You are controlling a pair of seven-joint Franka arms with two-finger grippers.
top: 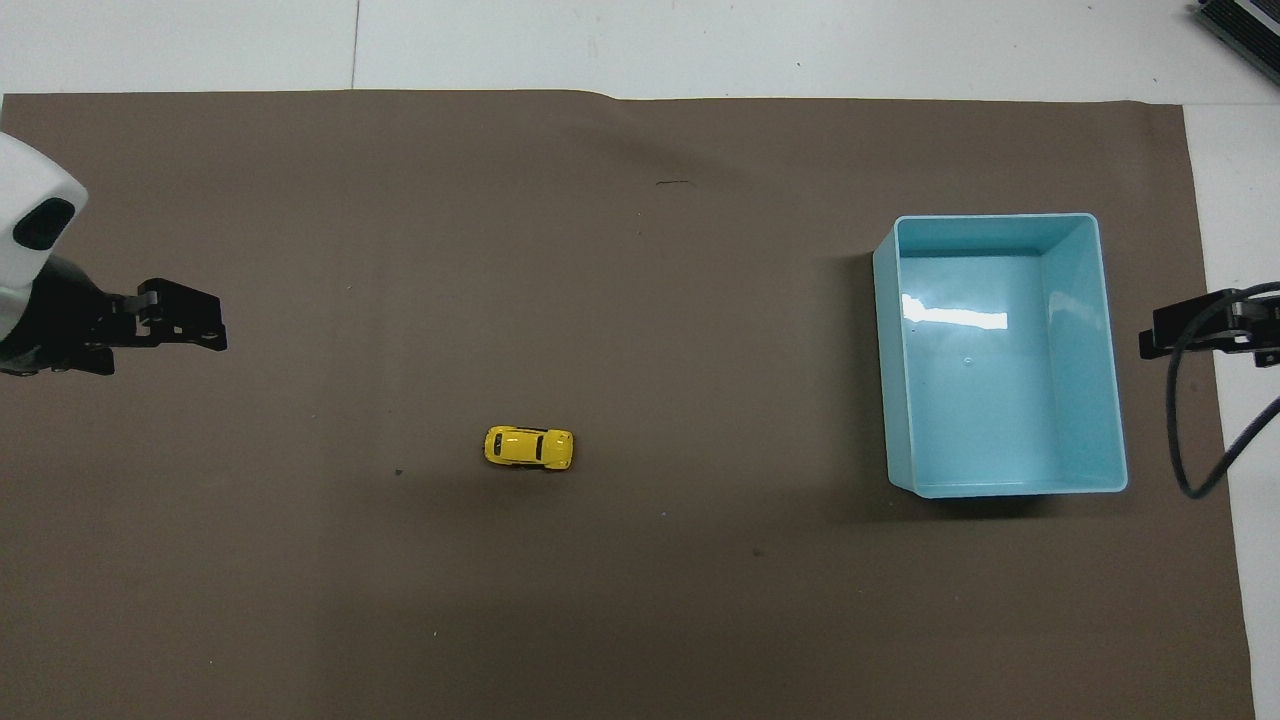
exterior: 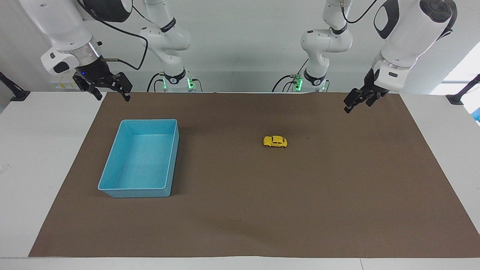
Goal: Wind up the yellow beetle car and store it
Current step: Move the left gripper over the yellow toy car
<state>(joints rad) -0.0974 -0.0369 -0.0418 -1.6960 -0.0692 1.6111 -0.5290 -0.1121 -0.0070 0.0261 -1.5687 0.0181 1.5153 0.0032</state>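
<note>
While its wheels rest on the brown mat (exterior: 337,195), the yellow beetle car (exterior: 275,141) lies with its long axis along the tabletop's length; which end is its front I cannot tell. It sits well apart from the blue bin (exterior: 112,176), which holds nothing. Left claw (exterior: 354,103) and right claw (exterior: 108,92) hang spread wide, gripping nothing.

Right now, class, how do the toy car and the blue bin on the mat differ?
The toy car is yellow; the blue bin is pale blue. The car is tiny, the bin far larger. The car is rounded and closed, the bin rectangular, open-topped and empty. Both rest on the brown mat, untouched.
</note>
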